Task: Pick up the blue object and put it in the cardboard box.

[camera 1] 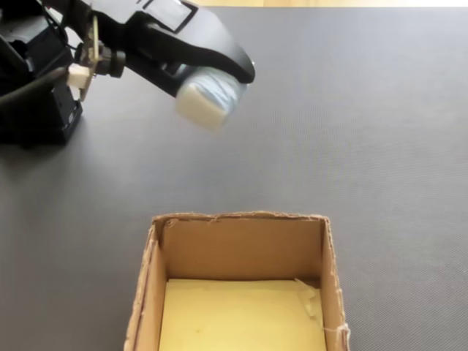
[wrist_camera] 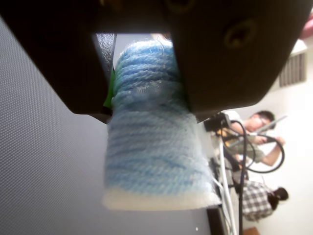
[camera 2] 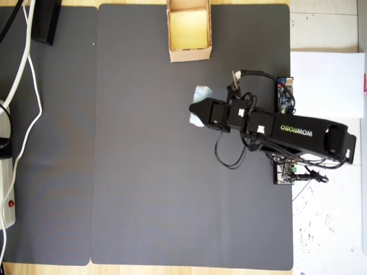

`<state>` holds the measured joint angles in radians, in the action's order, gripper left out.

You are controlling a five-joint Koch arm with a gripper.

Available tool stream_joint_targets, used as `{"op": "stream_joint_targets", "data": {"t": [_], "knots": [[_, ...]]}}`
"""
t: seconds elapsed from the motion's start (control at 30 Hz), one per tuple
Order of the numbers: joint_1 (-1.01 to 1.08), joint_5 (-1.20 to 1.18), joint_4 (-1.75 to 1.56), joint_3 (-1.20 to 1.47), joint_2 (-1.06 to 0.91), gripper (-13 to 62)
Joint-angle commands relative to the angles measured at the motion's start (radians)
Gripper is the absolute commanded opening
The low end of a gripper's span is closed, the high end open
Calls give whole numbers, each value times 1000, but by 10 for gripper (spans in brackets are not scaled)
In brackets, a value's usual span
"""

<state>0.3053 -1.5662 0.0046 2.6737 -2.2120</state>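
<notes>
The blue object [wrist_camera: 154, 147] is a pale blue yarn-wrapped roll with a white end. It fills the middle of the wrist view, clamped between the two black jaws of my gripper [wrist_camera: 144, 83]. In the fixed view the roll [camera 1: 208, 95] hangs in the air under the gripper [camera 1: 219, 77], above the grey mat and behind the cardboard box [camera 1: 150, 270]. The overhead view shows the roll [camera 2: 200, 100] poking out beside the gripper tip [camera 2: 198, 109], below and slightly right of the open tan box [camera 2: 188, 54] with its yellowish inside.
A dark grey mat [camera 2: 143, 172] covers the table. White cables [camera 2: 26, 69] and a power strip lie along the left edge in the overhead view. The arm's base and circuit boards [camera 2: 284, 172] sit at the mat's right edge, beside white paper [camera 2: 327, 83].
</notes>
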Motion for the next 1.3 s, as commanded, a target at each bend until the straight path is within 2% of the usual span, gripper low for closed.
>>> {"op": "stream_joint_targets", "data": {"t": [0.0,0.23,0.7,0.87,1.1,1.2,1.27], "knots": [[18,-9,-112,-63,-14,45],[114,3,-199,-141,49,45],[311,77,-236,-456,341,45],[428,77,-229,-618,506,46],[479,75,-227,-676,571,49],[486,72,-184,-695,578,141],[488,71,-112,-710,580,244]]}}
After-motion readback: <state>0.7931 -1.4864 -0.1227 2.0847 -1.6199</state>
